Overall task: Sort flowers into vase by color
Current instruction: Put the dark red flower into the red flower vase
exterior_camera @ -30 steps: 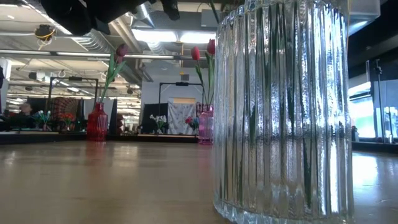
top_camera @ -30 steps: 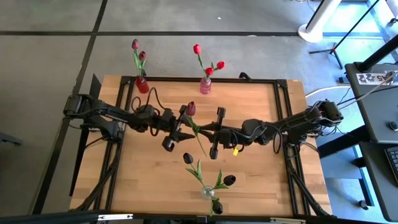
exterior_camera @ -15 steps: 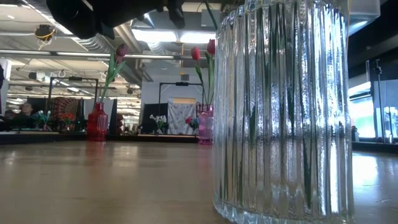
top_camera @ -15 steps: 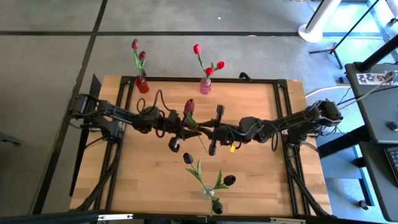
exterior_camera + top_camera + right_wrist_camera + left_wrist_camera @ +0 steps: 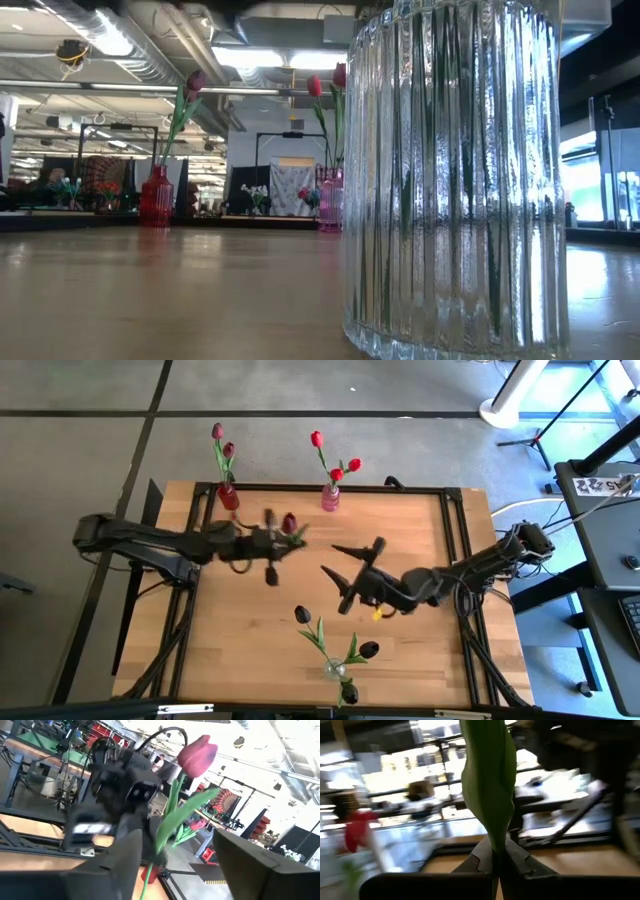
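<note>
Gripping the green stem of a dusky maroon-pink tulip [image 5: 289,523], the left pincer [image 5: 272,544] holds the flower above the wooden surface [image 5: 400,530], just left of its middle and still well short of the small red glass vase [image 5: 228,496] that already carries two maroon-pink tulips [image 5: 222,441]. In the left wrist view the broad green leaf [image 5: 487,775] rises straight out between the closed fingers, so the hold sits low on the stem and the bud stands well above it. The pink glass vase [image 5: 329,497] with three bright red tulips [image 5: 335,460] stands further along the far edge, and the clear ribbed glass vase [image 5: 333,669] with near-black tulips [image 5: 303,615] sits at the near edge. The right pincer [image 5: 345,573] hangs over the middle of the surface with its fingers spread wide and empty, apart from the flower.

My guess is that the risks lie in the insertion. A slim stem held low can swing, so its tip may miss the narrow red neck or snag on the two stems already there. Pushing sideways could tip the light vase over. A slipping grip would drop the flower onto the surface.
</note>
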